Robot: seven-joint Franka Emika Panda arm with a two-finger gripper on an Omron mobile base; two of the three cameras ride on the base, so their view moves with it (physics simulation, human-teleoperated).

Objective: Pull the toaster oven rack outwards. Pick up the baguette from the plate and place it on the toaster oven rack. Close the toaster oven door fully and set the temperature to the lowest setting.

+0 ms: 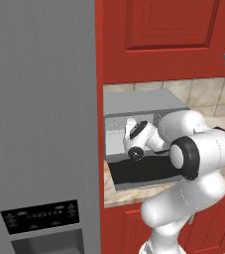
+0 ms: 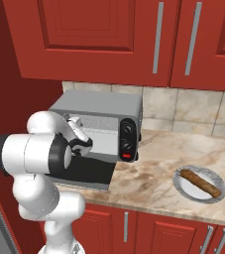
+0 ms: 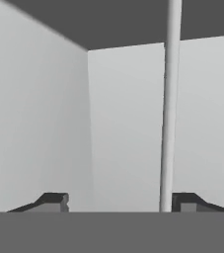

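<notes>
Oven (image 2: 104,106): grey box on the counter (image 2: 158,163), tucked into the corner beside the red side panel; two knobs and a red button on its black panel at the right.
Door (image 2: 86,171): folded down flat in front of the cavity, dark glass facing up, lying over the counter's front part.
Rack (image 3: 168,106): in the hand view one pale wire of it runs the whole height of the picture, just inside the right fingertip; the rest of the rack cannot be made out. Pale oven walls and a dark ceiling lie behind it.
Gripper (image 3: 117,201): reached into the oven's mouth above the lowered door. In the base views the hand (image 1: 135,139) sits at the cavity opening, with the fingers themselves hidden.
Fingertips (image 3: 52,201): both show at the bottom of the hand view, standing well apart, with the rack wire between them close to the right one.
Jaw state: wide gap, not clamped on anything that can be seen; whether the right tip touches the wire cannot be told.
Baguette (image 2: 199,182): lying slantwise on the plate, well apart from the gripper, off to the oven's right.
Plate (image 2: 183,186): round, grey-white, on the counter near its front edge, right of the oven.
Fridge (image 1: 39,124): tall and grey, left of the oven in the left base view.
</notes>
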